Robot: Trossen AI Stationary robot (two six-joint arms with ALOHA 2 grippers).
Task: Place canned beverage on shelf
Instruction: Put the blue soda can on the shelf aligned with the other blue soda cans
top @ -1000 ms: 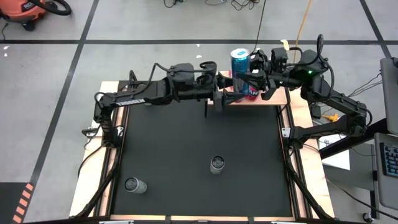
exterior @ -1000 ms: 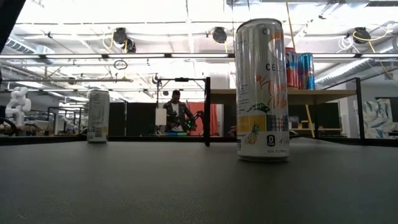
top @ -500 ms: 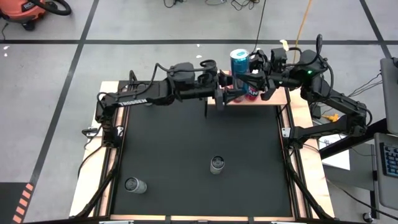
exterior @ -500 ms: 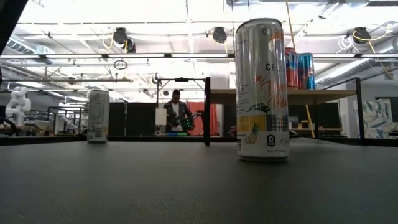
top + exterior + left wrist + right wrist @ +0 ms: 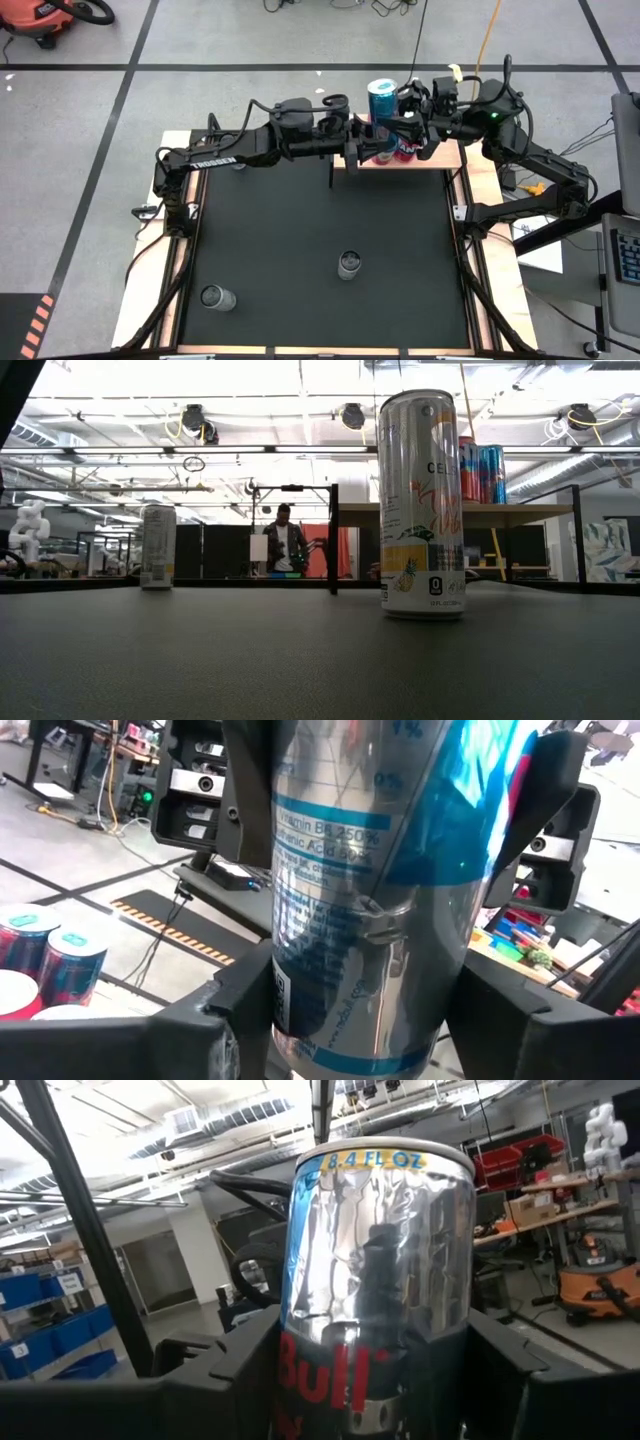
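Note:
A slim blue-and-silver can (image 5: 382, 100) stands upright in the air over the left end of the shelf (image 5: 432, 160), a light-wood board at the table's far right. My right gripper (image 5: 402, 126) comes from the right and is shut on the can. My left gripper (image 5: 366, 150) comes from the left and is shut on the same can, lower down. Two red-and-blue cans (image 5: 481, 472) stand on the shelf on their bases. My left gripper pinches the can's lower part (image 5: 300, 1020) between its two fingers, one on each side. The fingers come about level from the table's left. The can is upright and clear of the shelf. My right gripper pinches the can's body (image 5: 300, 1370) between its two fingers, higher up than the other gripper. Its fingers (image 5: 240, 790) come about level from the table's right. The can's top rim (image 5: 385, 1155) rises above them.
One pale can (image 5: 349, 264) stands in the middle of the black table and another (image 5: 217, 297) near its front left. The shelf's black frame posts (image 5: 333, 538) rise from the table. A person (image 5: 283, 540) stands far behind the table.
My left gripper's fingers have closed in on the lower part of the can, which my right gripper holds still over the shelf. The can has stayed upright.

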